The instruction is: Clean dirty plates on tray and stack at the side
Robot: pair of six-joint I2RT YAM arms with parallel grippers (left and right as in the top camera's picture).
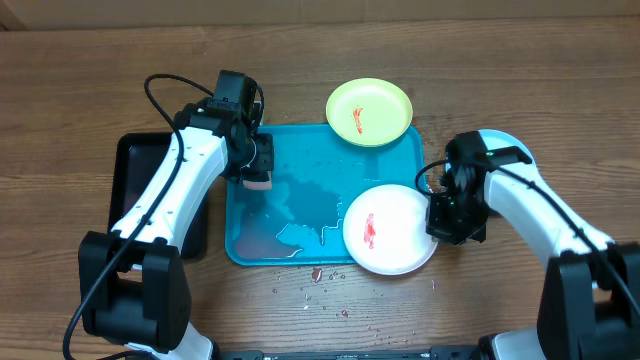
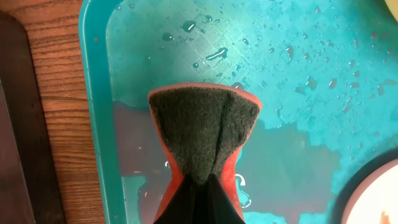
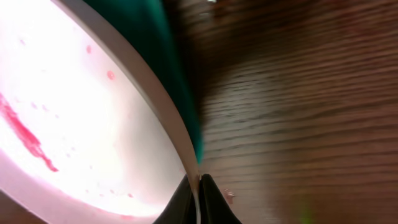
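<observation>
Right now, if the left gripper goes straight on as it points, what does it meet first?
Probably the wet floor of the turquoise tray: the left gripper holds a sponge aimed at it. Gap unclear.

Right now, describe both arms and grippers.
The left arm and right arm have white rounded shells, black joints and black bases. A black cable loops off the left. The left gripper and right gripper are black.

Free room lies over the tray's (image 1: 300, 150) wet middle, hemmed by the left end effector (image 2: 199, 190) and its sponge (image 2: 202, 124) at nine o'clock, the yellow-green plate (image 1: 369, 112) at one and the white plate (image 1: 390, 228) at five.
</observation>
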